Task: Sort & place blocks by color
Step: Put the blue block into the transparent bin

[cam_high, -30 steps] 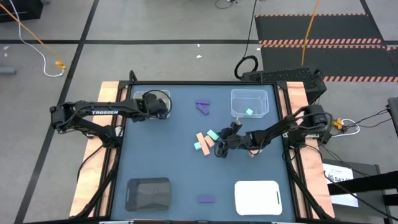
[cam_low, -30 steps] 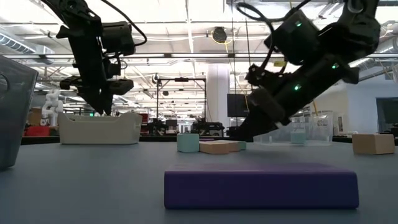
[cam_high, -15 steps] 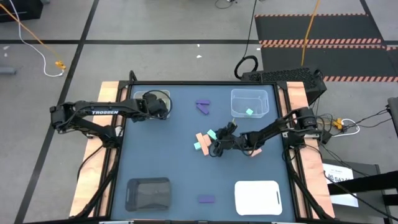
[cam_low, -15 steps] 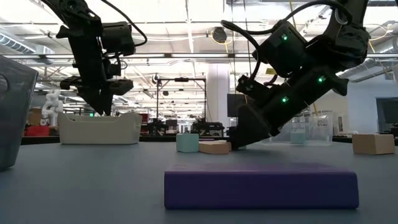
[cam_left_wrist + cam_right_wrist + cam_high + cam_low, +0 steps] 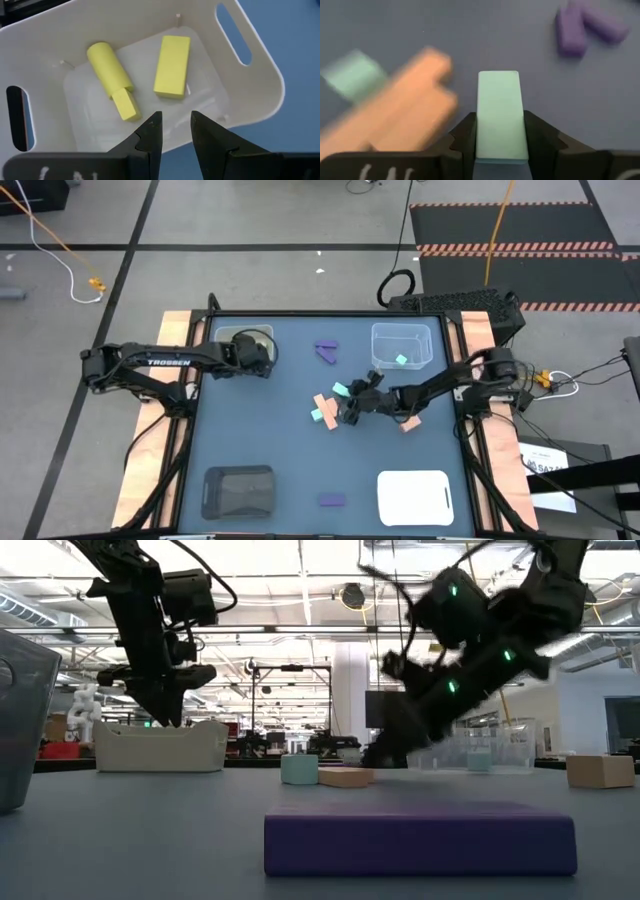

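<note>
My right gripper (image 5: 500, 125) is shut on a mint-teal bar (image 5: 500, 110) near the table's middle (image 5: 348, 400), beside two crossed salmon blocks (image 5: 325, 402) and a mint cube (image 5: 318, 415). Another salmon block (image 5: 408, 423) lies under the right arm. My left gripper (image 5: 175, 125) hangs open above the white tray (image 5: 250, 95) at the far left, which holds a yellow-green cylinder (image 5: 107, 65) and bar (image 5: 172, 65). Two purple blocks (image 5: 326, 350) lie near the far edge. A purple bar (image 5: 332, 500) lies near the front. My right gripper pinches the mint-teal bar between its two fingers (image 5: 465, 132), which lie on its long sides (image 5: 482, 125). The bar points forward along the fingers, and its far end (image 5: 498, 77) sticks out past the tips. Whether it is clear of the table I cannot tell.
A clear tray (image 5: 402, 345) at the far right holds one mint block (image 5: 401, 360). A black tray (image 5: 238, 490) sits at the near left and a white tray (image 5: 415, 495) at the near right. Bare table lies between these two trays and around the purple bar.
My right gripper went down and toward the table's left, reaching the mint and salmon blocks, then rose and swung a little toward the far edge; it is blurred with motion now. The mint bar at its tips has shifted slightly toward the far edge.
</note>
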